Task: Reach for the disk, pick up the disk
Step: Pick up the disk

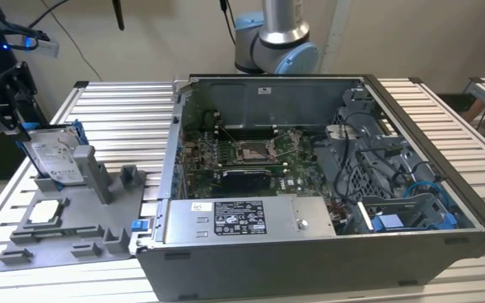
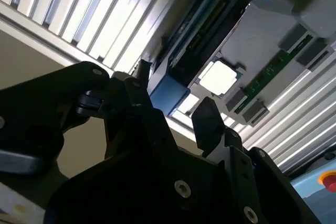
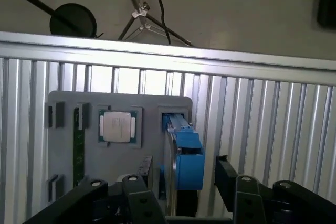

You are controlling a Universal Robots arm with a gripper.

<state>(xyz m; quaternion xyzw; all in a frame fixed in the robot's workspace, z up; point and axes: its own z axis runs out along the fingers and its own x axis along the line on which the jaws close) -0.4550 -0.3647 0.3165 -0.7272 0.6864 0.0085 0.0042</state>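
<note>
The disk [image 1: 53, 159] stands on edge in a slot of a grey fixture plate [image 1: 74, 224] at the exterior view's left, its white label showing and its blue bracket at the upper end. My gripper [image 1: 13, 113] hangs just above it, towards the table's edge. In the first wrist view the gripper [image 3: 181, 174] is open, and the disk's blue bracket [image 3: 188, 156] lies between its two black fingers. The second wrist view shows the same: the blue end of the disk [image 2: 169, 94] sits between the spread fingers [image 2: 207, 121].
A small silver square chip [image 1: 45, 211] and a green memory stick [image 3: 79, 145] lie on the same plate. An open computer case [image 1: 327, 189] stands at the exterior view's right on the slatted metal table [image 1: 124, 107]. Grey posts [image 1: 99, 173] rise beside the disk.
</note>
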